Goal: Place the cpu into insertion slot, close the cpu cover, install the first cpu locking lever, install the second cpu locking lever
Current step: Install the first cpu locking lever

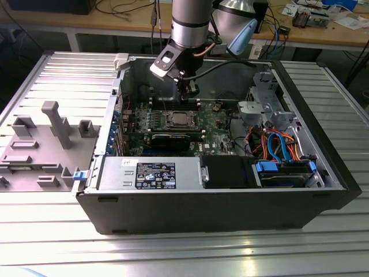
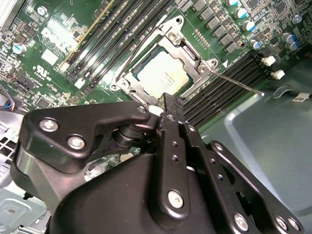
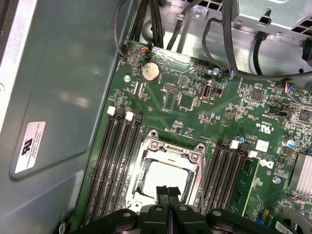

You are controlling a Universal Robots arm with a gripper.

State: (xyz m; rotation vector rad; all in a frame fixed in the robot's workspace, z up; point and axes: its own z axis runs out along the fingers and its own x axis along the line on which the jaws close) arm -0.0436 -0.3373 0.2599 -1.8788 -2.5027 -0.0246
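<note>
The gripper [image 3: 168,191] had its fingers pressed together, empty. The cpu [image 3: 165,176] lay directly below the tips in the insertion slot [image 3: 135,194], under the lowered cpu cover [image 3: 195,163]; one thin lever [image 2: 239,84] stuck out sideways

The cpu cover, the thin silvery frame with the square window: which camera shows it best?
The second wrist view: the thin silvery metal cpu cover sits close up, framing the silver-grey cpu. The first wrist view hides one edge behind the black gripper; the exterior view shows it small.
</note>
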